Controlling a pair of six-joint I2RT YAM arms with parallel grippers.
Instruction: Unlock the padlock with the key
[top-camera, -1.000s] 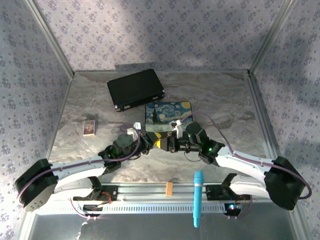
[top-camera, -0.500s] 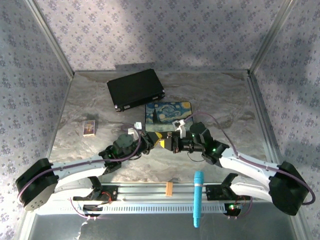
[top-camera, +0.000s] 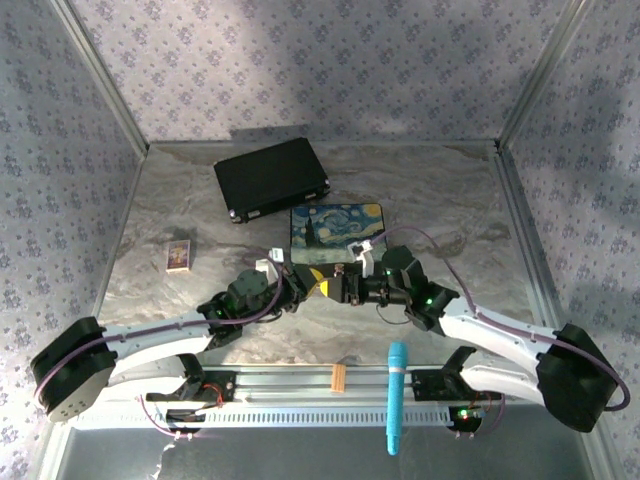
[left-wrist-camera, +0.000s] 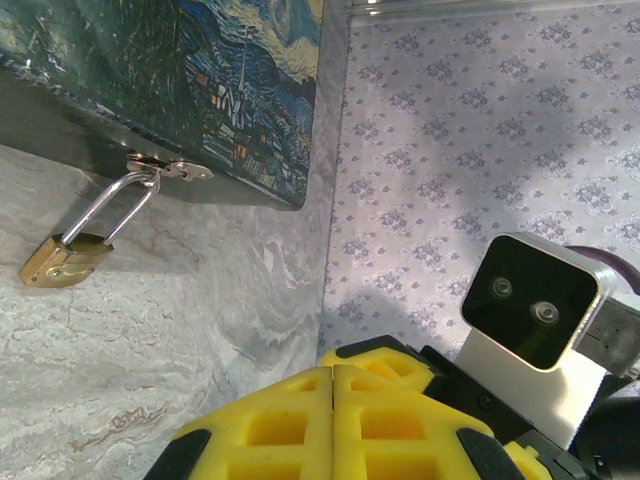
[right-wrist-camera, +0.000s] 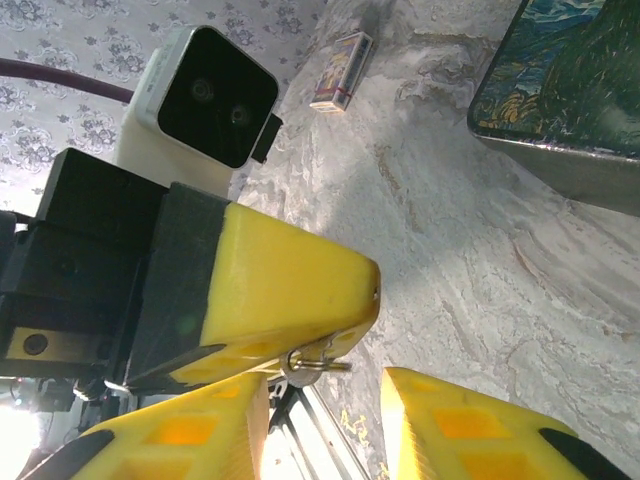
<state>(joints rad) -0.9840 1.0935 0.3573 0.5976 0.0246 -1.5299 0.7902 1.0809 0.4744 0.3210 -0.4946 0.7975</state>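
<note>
One key (right-wrist-camera: 315, 362) within left pincer's (left-wrist-camera: 333, 374) grip

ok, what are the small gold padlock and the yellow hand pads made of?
Body of the small gold padlock looks like brass: brushed yellow metal with glints. Its thin shackle is bright silvery metal, probably steel, mirror-like. The yellow pads on the left hand seem to be soft matte foam or rubber, moulded with square recesses.
</note>
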